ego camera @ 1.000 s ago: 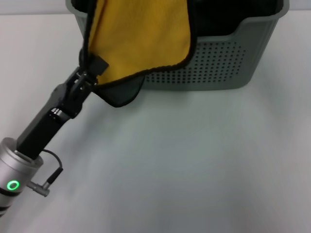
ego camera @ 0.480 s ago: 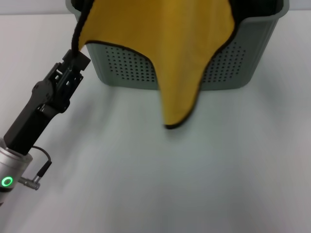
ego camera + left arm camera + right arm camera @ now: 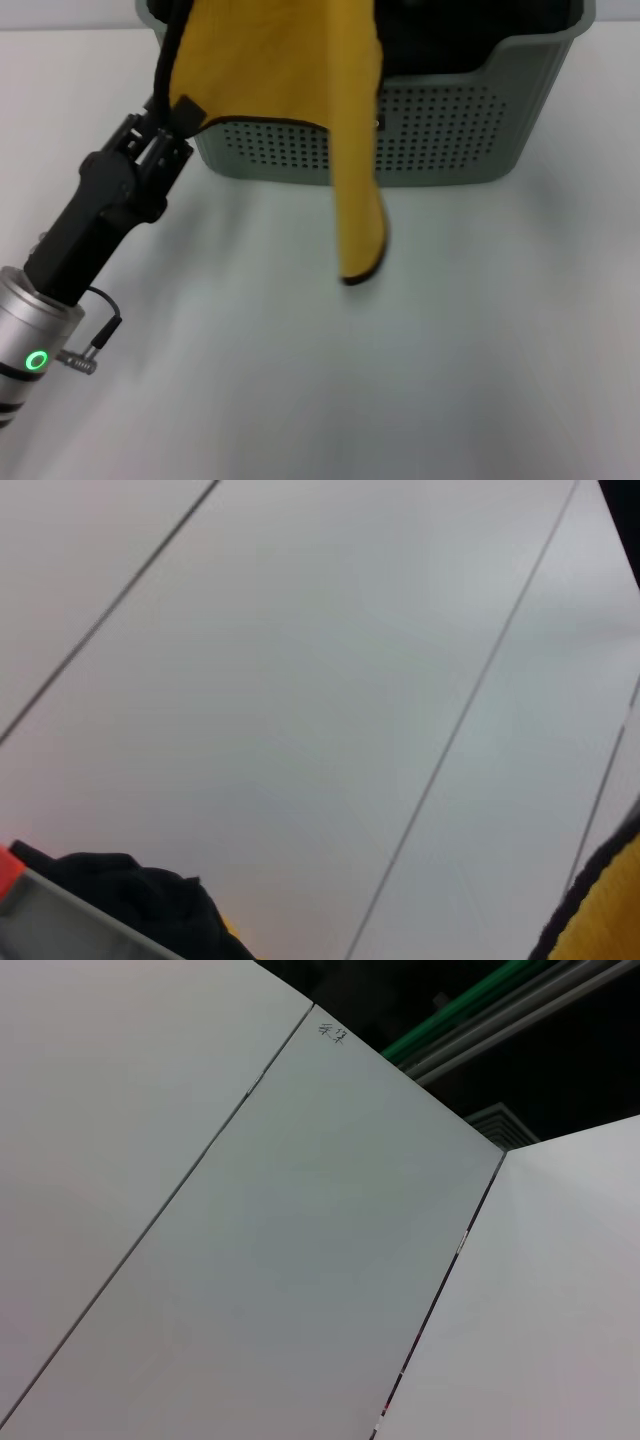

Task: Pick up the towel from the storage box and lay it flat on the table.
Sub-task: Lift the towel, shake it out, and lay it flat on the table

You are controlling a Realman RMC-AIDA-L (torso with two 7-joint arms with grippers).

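You're looking at a lab or test room rather than a home. Below and ahead of the left gripper [image 3: 172,125] lies a plain white table [image 3: 420,340] with only a grey-green storage box [image 3: 460,135] beyond it. Around the wrists stand bare white wall panels [image 3: 300,1240], with green pipes [image 3: 470,1015] overhead.

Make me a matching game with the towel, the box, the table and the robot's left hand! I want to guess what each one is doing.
Things:
1. towel
2. storage box
3. table
4. left gripper

States:
A. white, lying under everything
B. pinching a corner of cloth
C. hanging in the air, yellow side showing
D. grey-green with rows of little holes

Pairs: 1-C, 2-D, 3-A, 4-B
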